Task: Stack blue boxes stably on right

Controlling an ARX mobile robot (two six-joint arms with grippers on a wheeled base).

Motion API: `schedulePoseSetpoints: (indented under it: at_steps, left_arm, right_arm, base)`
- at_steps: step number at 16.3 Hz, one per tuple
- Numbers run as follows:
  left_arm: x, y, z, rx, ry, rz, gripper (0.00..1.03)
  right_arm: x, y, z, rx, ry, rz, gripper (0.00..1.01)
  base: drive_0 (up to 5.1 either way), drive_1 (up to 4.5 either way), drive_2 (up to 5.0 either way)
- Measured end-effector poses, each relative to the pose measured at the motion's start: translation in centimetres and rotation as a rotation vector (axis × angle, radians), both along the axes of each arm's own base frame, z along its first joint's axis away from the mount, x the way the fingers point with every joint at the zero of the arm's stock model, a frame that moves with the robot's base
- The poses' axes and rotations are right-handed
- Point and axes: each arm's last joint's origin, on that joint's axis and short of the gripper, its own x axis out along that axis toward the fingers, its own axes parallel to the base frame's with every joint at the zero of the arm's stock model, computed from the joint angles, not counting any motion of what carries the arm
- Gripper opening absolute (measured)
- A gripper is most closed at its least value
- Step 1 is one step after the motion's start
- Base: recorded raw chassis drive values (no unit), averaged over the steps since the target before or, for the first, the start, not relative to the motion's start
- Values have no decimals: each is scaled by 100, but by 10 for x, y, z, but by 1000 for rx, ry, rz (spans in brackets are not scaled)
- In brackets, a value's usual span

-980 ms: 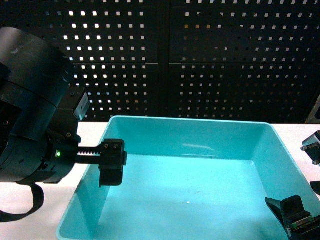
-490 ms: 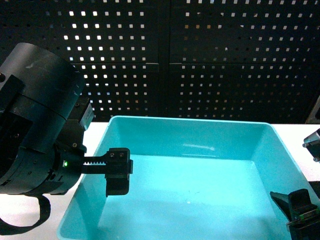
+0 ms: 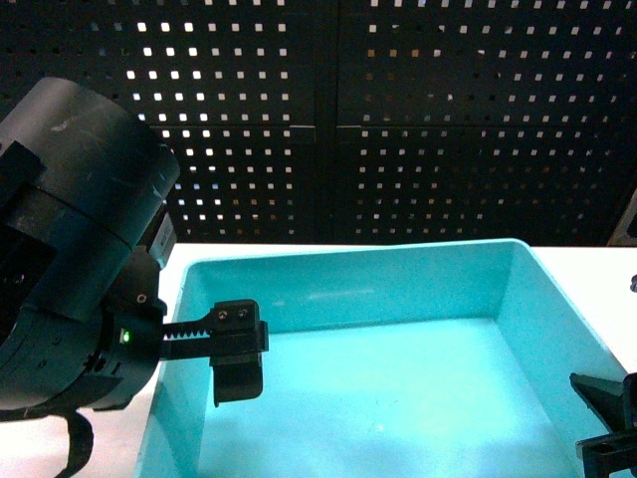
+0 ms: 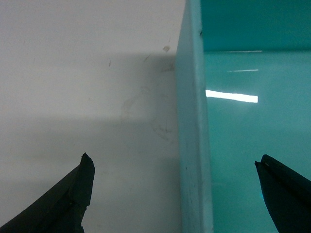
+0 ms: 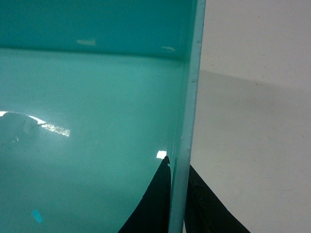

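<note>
One blue box [image 3: 398, 289], a light turquoise tub with smooth tapered walls, fills the lower half of the head view. My left gripper [image 4: 173, 160] is open and straddles the tub's left wall [image 4: 193, 145]: one finger [image 3: 237, 363] hangs inside, the other over the white table. Neither finger touches the wall. At the lower right edge of the head view, my right gripper [image 5: 177, 165] is shut on the tub's right wall [image 5: 190, 97], one finger inside and one outside. The tub holds nothing.
The tub rests on a white table [image 3: 587, 264]. A black perforated panel [image 3: 398, 119] stands close behind it. The bulky left arm body [image 3: 70, 259] hides the table to the tub's left.
The tub's far-left corner has swung left and its back rim now slopes. The right gripper has slid toward the lower right edge of the view. The left finger has dropped slightly inside the tub.
</note>
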Motion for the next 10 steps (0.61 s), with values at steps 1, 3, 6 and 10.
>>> schedulePoseSetpoints:
  at_steps: [1,3,6,10]
  left_arm:
    - [-4,-1,-2,-6,9,19,98]
    - [-10,-7,-5,-37,15,36,98]
    - [-12,-11,-5,-50,16,42,98]
    - [-14,-17,-8,-61,21,56,98]
  right_arm:
    - [-1,0,0,0,-3,-2,7]
    - [-4,1,-2,-2,-6,-4,7]
    - [-5,1,-2,-1,-10,-6,7]
    - [-7,0,-4,0,-10,-8,7]
  base:
    - [0,0,0]
    - [0,0,0]
    - [0,0,0]
    - [0,0,0]
